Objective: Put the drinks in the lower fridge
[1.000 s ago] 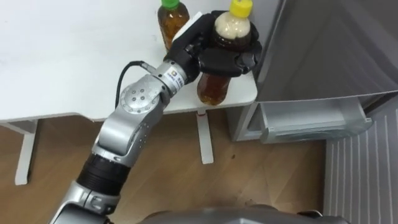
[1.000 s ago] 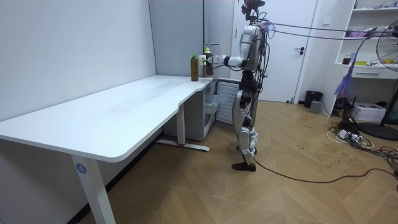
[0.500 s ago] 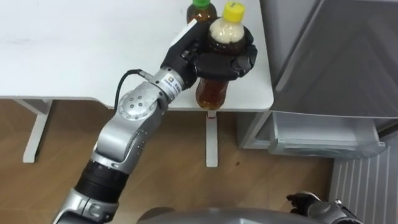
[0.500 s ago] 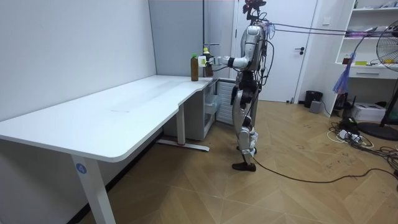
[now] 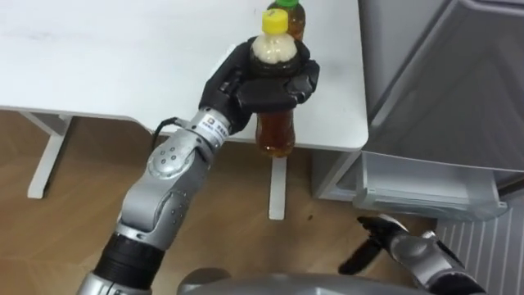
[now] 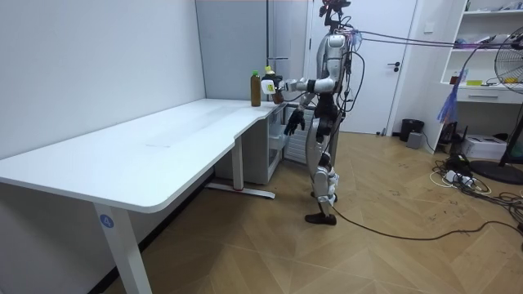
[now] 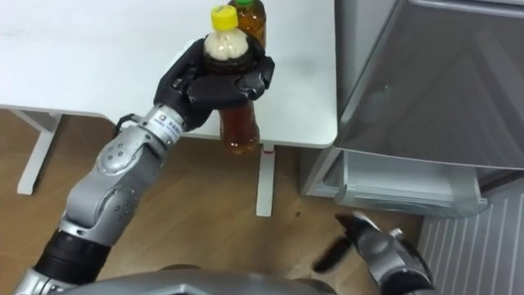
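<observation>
Bottle in left-hand grasp

Your left hand [image 5: 246, 86] has its fingers curled round the shoulder of the yellow-capped bottle [image 5: 276, 135], with the cap above them, at the white table's [image 5: 98, 57] edge. Your right hand [image 5: 405, 250] hangs low, fingers straight, by the open fridge drawer [image 5: 426, 192].

A long white desk [image 6: 163, 151] on white legs runs along a pale grey wall [image 6: 98, 65] under soft, even light. Herringbone wood floor [image 6: 368, 253] stretches back to a white door [image 6: 400, 65], with a dark bin [image 6: 411, 129] just beside it. At the room view's right edge stand white shelves [image 6: 490, 14] and a pedestal fan [image 6: 515, 53], with loose cords [image 6: 458, 175] lying on the floor near the fan's base.
</observation>
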